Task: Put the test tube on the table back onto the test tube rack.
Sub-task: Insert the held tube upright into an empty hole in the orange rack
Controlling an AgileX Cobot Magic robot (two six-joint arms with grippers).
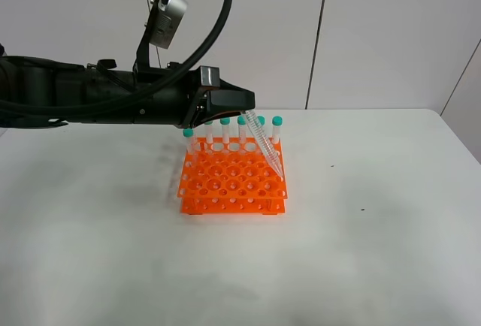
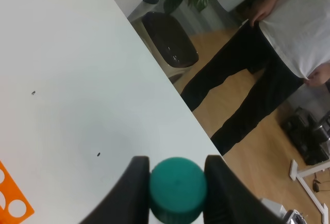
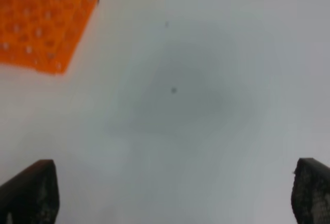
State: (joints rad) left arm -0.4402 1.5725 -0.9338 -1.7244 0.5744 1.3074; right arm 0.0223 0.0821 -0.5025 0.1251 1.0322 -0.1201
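The test tube (image 1: 267, 149) hangs tilted over the right side of the orange test tube rack (image 1: 225, 183), its conical tip just above the holes near the rack's right edge. My left gripper (image 1: 246, 116) is shut on the tube's upper end. In the left wrist view the teal cap (image 2: 178, 185) sits pinched between the two black fingers (image 2: 135, 190). Several identical tubes stand in the rack's back row (image 1: 225, 132). My right gripper (image 3: 170, 193) is open and empty above the white table (image 3: 206, 105), with the rack (image 3: 41, 22) off to one side.
The white table (image 1: 376, 228) spreads wide around the rack. Beyond the table's edge, the left wrist view shows a person (image 2: 278, 43) standing on a wooden floor beside a dark chair (image 2: 170, 41). Small dark specks (image 2: 98, 155) mark the tabletop.
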